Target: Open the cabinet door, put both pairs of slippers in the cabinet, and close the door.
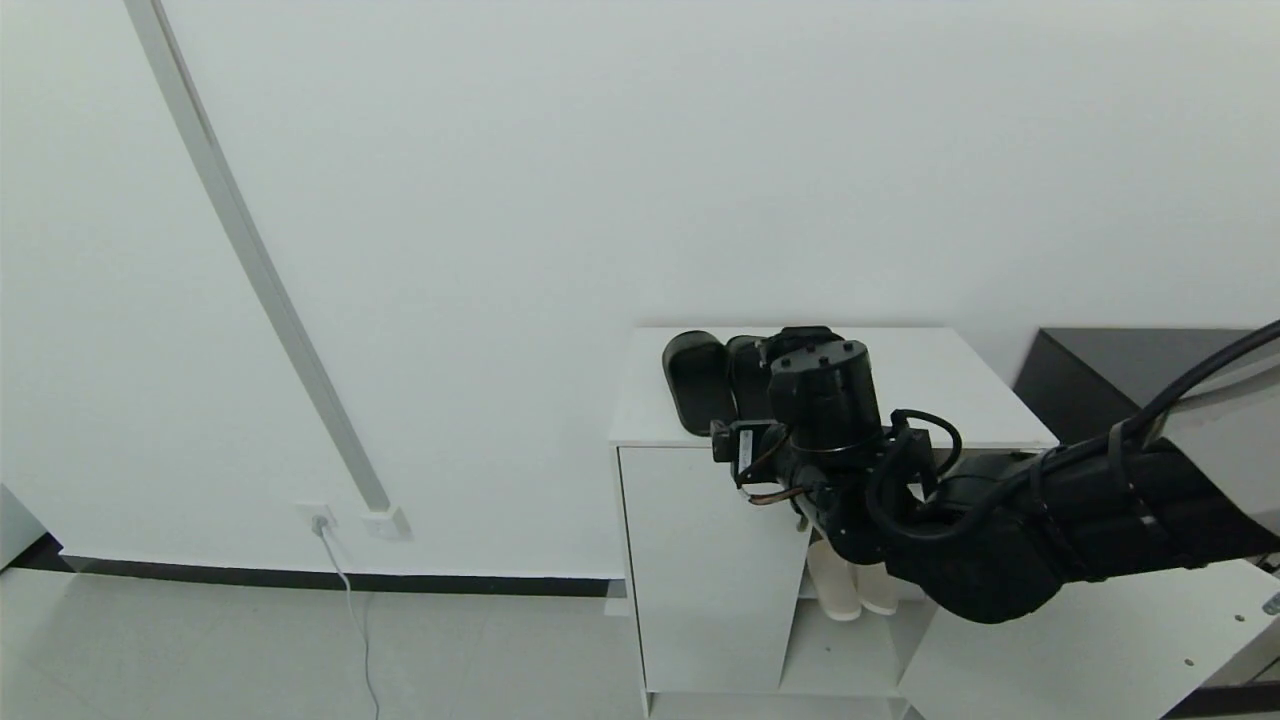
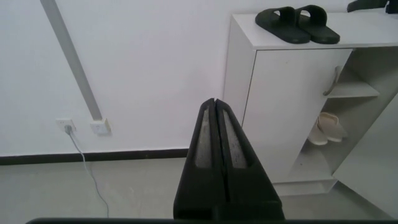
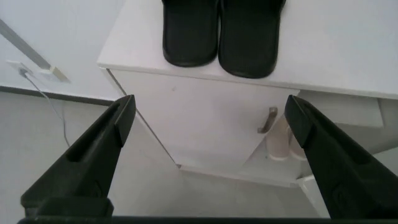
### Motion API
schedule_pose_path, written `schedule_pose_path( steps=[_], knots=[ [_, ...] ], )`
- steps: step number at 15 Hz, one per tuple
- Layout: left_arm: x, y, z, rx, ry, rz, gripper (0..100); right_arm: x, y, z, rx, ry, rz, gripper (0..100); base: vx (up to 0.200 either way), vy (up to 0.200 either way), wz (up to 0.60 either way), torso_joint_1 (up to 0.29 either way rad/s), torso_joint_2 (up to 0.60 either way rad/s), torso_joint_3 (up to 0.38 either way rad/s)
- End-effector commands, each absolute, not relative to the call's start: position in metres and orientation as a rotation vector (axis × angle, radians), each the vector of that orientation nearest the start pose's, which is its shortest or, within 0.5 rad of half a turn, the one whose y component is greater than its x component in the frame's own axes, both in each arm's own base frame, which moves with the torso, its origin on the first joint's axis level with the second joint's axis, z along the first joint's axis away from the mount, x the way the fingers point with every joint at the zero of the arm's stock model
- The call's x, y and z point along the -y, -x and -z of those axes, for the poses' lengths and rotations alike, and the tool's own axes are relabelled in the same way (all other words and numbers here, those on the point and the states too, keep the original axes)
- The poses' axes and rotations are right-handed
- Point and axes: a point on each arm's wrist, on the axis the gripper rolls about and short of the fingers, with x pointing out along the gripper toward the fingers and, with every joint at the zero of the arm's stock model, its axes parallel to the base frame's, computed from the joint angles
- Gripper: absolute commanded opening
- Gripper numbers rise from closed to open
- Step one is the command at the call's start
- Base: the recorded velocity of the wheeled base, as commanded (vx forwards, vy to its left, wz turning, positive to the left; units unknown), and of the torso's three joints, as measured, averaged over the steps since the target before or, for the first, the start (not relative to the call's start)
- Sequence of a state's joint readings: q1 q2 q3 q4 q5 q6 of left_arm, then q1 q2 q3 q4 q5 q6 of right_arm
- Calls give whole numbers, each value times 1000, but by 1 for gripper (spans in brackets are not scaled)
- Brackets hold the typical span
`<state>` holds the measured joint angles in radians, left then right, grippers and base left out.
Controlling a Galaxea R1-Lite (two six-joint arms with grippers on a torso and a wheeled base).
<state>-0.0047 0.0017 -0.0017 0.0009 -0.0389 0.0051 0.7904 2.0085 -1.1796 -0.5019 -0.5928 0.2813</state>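
White cabinet top (image 1: 950, 385) bears black slippers (image 3: 221, 31); right tool (image 3: 210, 104) spread, left tool (image 2: 214, 102) pressed together.

The right arm (image 1: 1050, 520) reached in from the right side, its forearm nearly level, with cables (image 1: 905, 470) looped beside the wrist (image 1: 825, 400). The right gripper (image 3: 210, 106) held its jaws spread wide apart and empty. The left gripper (image 2: 214, 109) pointed forward with its jaws pressed flat together, gripping nothing.

Lighting was bright, even, diffuse; wall (image 1: 600, 150) read flat white, with soft shade inside the open cabinet (image 1: 715, 570).
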Motion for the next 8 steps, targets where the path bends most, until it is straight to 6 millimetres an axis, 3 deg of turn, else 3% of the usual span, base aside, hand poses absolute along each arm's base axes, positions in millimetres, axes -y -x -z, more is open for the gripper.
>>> schedule_pose_path(
  steps=[1,8],
  knots=[
    [1,23,-76,-1,-6,43,0,-272,-286,-162,-276,-72,-160,100,200,0,0,-2,-7,-2],
    [1,23,-76,-1,-5,44,0,-283,-298,-125,-292,-74,-153,100,200,0,0,7,-1,0]
  ],
)
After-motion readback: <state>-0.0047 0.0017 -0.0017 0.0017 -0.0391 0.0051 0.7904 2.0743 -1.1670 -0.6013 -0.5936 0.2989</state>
